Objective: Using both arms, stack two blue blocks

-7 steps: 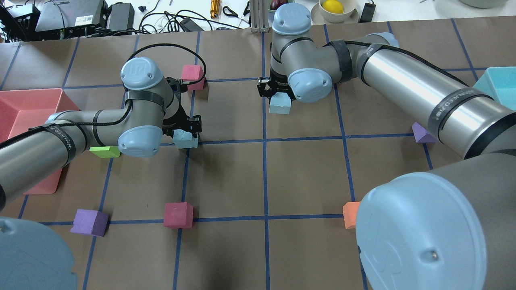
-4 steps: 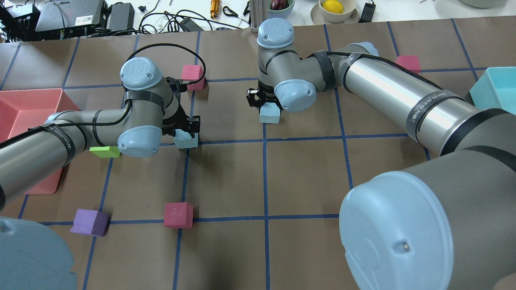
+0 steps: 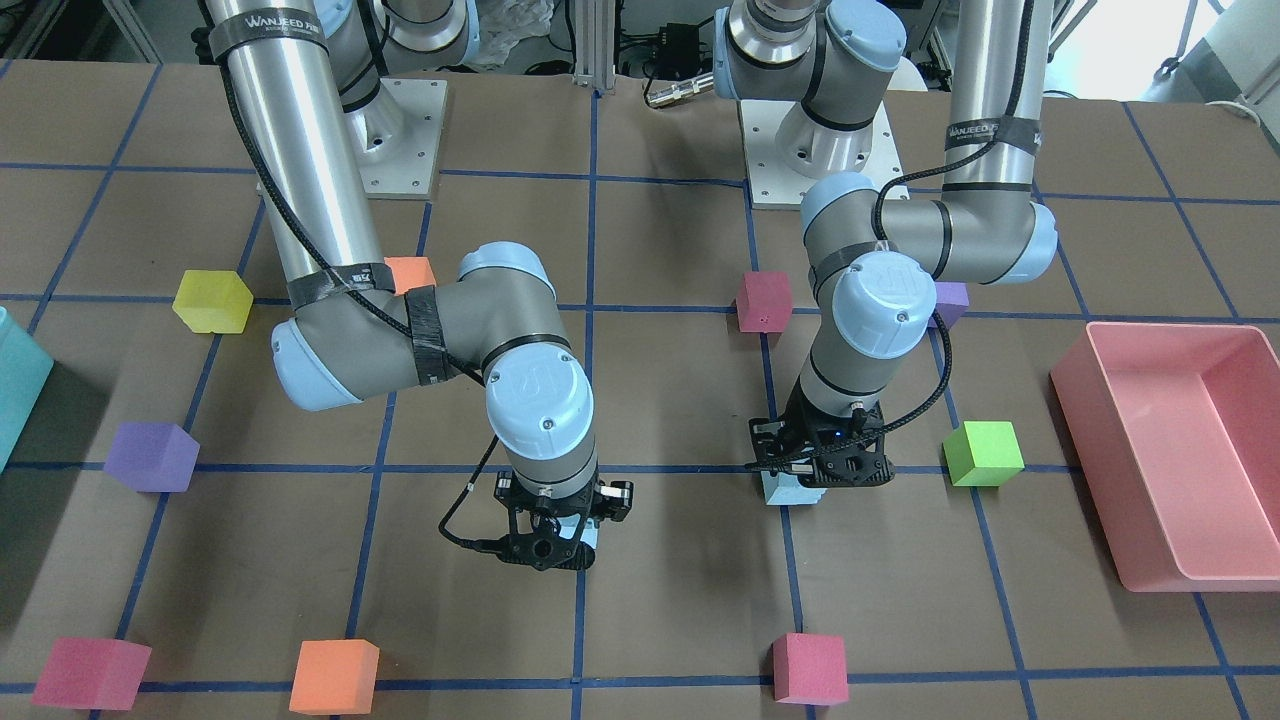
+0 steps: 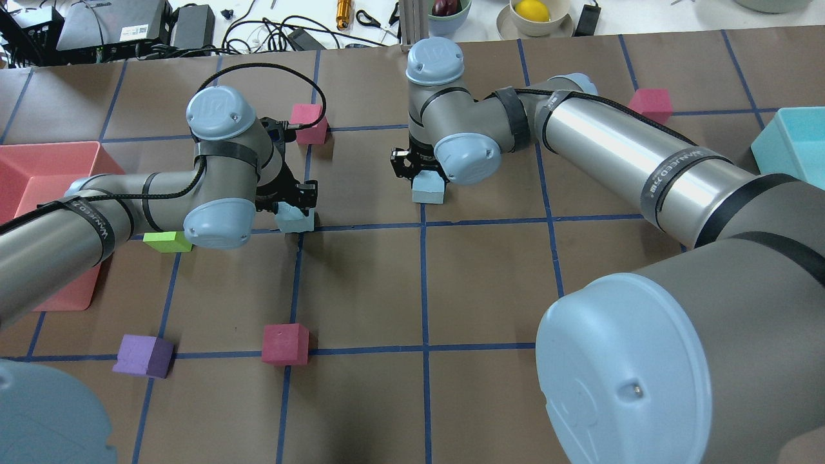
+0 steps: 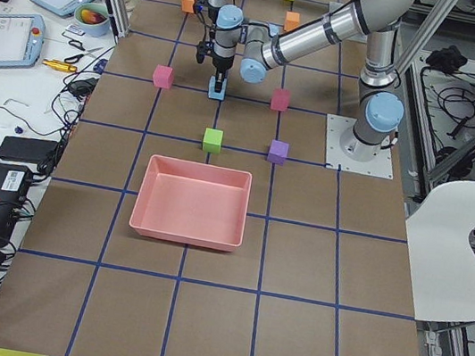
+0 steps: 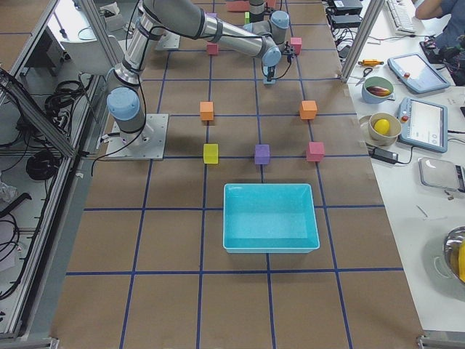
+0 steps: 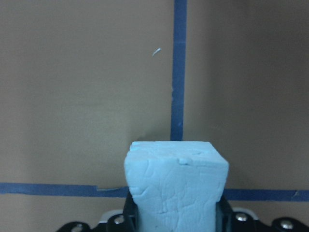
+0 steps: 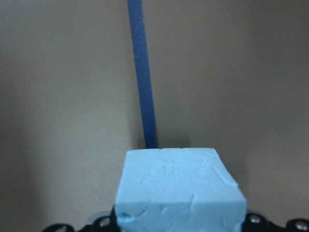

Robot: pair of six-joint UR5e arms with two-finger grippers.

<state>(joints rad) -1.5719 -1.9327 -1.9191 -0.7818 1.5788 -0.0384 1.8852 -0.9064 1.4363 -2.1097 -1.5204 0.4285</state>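
The left fingers (image 4: 298, 203) are clenching the left blue block (image 4: 295, 221). It is sitting between them with its lower part sticking out below the tips, right over a crossing of blue tape lines (image 4: 361, 226) on the desk (image 4: 361, 283) and near a green cube (image 4: 166, 241). The right fingers (image 4: 422, 171) are grasping the right blue block (image 4: 428, 191) the same way, just beside the desk's middle tape line and well apart from the other block.

Both blocks are showing as pale sky-blue foam with cracked, dented faces. The left wrist view is showing a small nick near the top edge of its block (image 7: 176, 188), and the right wrist view is showing fine creases across its block (image 8: 178, 191).

In both wrist views the blocks are covering the fingers, leaving only the black base and screws along the bottom edge. From the front, the black hardware is hiding most of the right blue block (image 3: 585, 532), and only a corner of the left one (image 3: 788, 490) is peeking out. Whether either block is touching the desk or hanging just above it is hard to make out.
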